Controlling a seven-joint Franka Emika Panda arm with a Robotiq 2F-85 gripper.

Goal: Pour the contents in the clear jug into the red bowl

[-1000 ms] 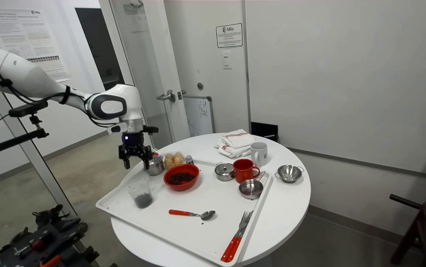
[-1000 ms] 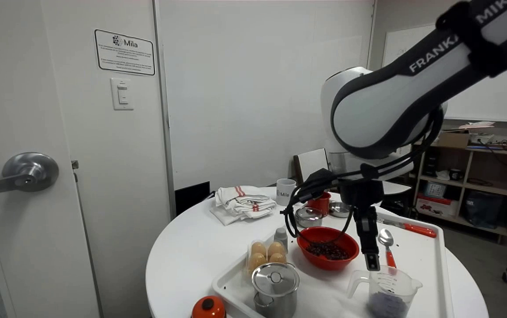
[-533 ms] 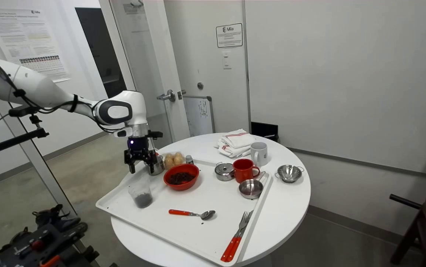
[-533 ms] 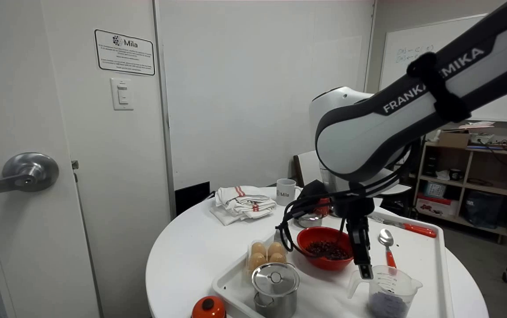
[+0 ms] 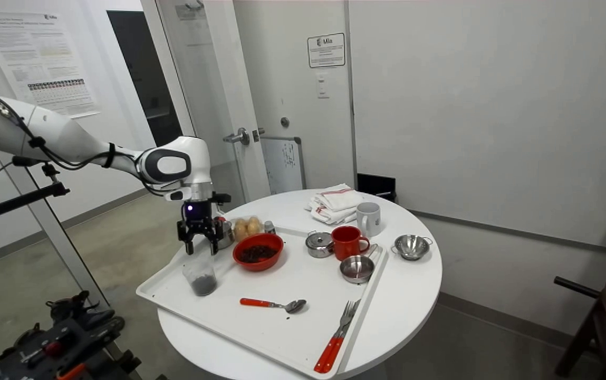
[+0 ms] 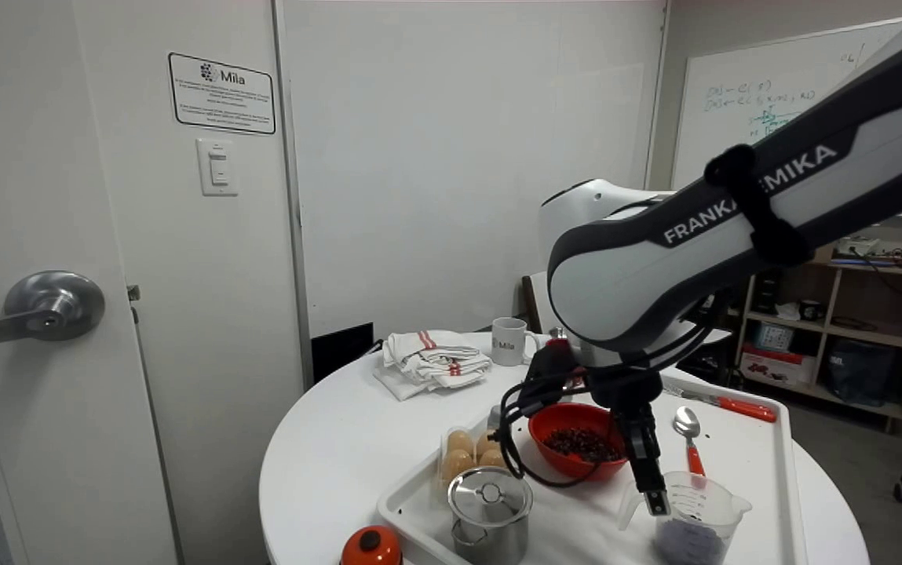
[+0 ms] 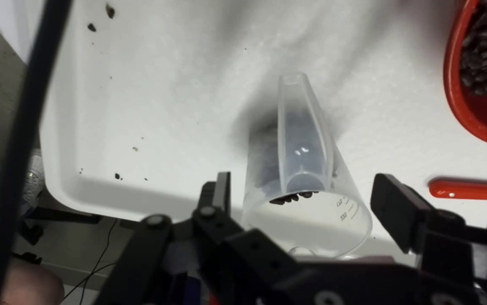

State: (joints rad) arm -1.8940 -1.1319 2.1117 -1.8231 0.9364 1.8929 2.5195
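In an exterior view, the clear jug (image 5: 195,271) stands upright at the left of the white tray (image 5: 281,343). Its lower part looks dark, and in the wrist view small dark bits (image 7: 293,198) show inside it. Right over the jug is the end effector (image 5: 202,249) — its two fingers (image 7: 398,207) are spread apart, and the wrist view shows the jug's mouth between them. I can't tell if they touch it. A bit to the right, on the far side, a big metal pot (image 6: 490,522) has its lid on, so its inside is hidden. Next come brown eggs (image 5: 247,228), bunched close together. Nearer than the eggs sits the red bowl (image 5: 252,267), with a heap of dark bean-like bits (image 5: 259,254) in it. A red-handled spoon (image 5: 276,304) lies on the near side of the bowl. More to the right, a little metal pot (image 5: 319,244) wears its lid too. Just beside it is a red cup (image 5: 346,243) — what is in it, I can't see. Nearer, a small pan (image 5: 357,272) shows its shiny inside. Far back on the worktop (image 5: 413,287), past the tray, stands a gray mug (image 5: 368,219). Last on the right is a small metal bowl (image 5: 411,247) with two handles.
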